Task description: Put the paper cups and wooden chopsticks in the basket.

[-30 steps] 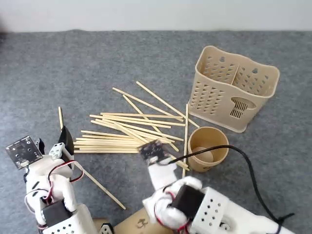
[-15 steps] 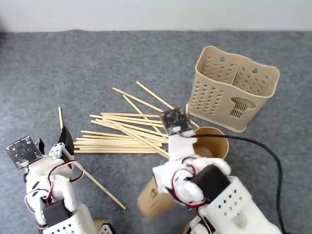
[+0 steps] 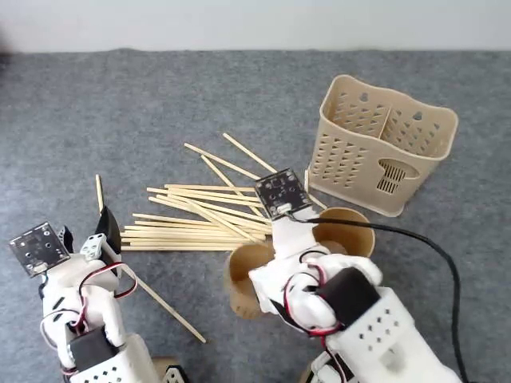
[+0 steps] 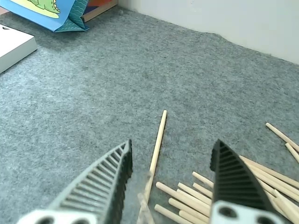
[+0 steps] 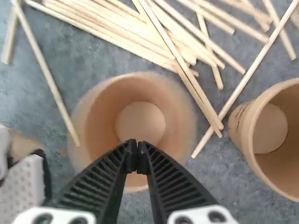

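Note:
My right gripper (image 5: pixel 137 145) is shut on nothing, over a brown paper cup (image 5: pixel 135 121), which is mouth-up. In the high view this cup (image 3: pixel 246 279) is just in front of the chopstick pile (image 3: pixel 211 214), partly under the right arm (image 3: pixel 319 295). A second paper cup (image 3: pixel 345 231) stands upright beside it, close to the beige perforated basket (image 3: pixel 383 144). Many wooden chopsticks (image 5: pixel 154 32) lie scattered on the grey carpet. My left gripper (image 4: pixel 173 143) is open above a lone chopstick (image 4: pixel 158 140), at the table's left front (image 3: pixel 108 227).
The basket has two compartments and stands at the back right. A black cable (image 3: pixel 423 247) runs from the right arm past the second cup. A blue printed box (image 4: pixel 51 9) and a white box (image 4: pixel 11 42) lie far off on the carpet.
The right arm has carried a paper cup from the front edge toward the chopstick pile and turned it upright beside the other cup. The left arm has not moved.

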Available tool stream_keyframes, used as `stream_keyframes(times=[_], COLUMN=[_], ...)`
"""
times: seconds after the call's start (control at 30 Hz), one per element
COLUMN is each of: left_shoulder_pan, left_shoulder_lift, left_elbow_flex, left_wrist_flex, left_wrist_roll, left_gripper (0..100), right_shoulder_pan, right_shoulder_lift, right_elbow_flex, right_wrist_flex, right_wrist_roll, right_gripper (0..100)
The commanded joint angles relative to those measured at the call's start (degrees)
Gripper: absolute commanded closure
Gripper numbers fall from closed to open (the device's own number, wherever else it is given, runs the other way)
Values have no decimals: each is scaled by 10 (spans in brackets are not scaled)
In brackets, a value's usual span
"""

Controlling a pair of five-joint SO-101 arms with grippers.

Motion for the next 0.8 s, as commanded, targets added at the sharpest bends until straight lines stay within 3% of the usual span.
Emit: stream_keyframes(times=[0.0,0.23,0.43,0.53,0.7,0.77], left_shoulder_pan=[0,0,0,0,0,0], left_shoulder_lift=[-9,-9,-9,-9,-9,-9], left_elbow_flex=[-4,-4,-4,-4,-4,-4], left_wrist_flex=[-13,-13,-13,-12,-12,-12], left_wrist_roll=[1,1,1,1,1,1], left_gripper=[737,737,737,737,737,737], right_shoulder_pan=[-21,-92,-97,-96,-79,-58], right_shoulder_lift=[9,-4,-16,-14,-13,-7], right_elbow_flex=[43,46,-12,-30,-30,-30], right_wrist_flex=[-37,-91,-104,-87,-53,-38], right_wrist_roll=[5,4,9,64,67,66], right_gripper=[991,990,990,979,788,756])
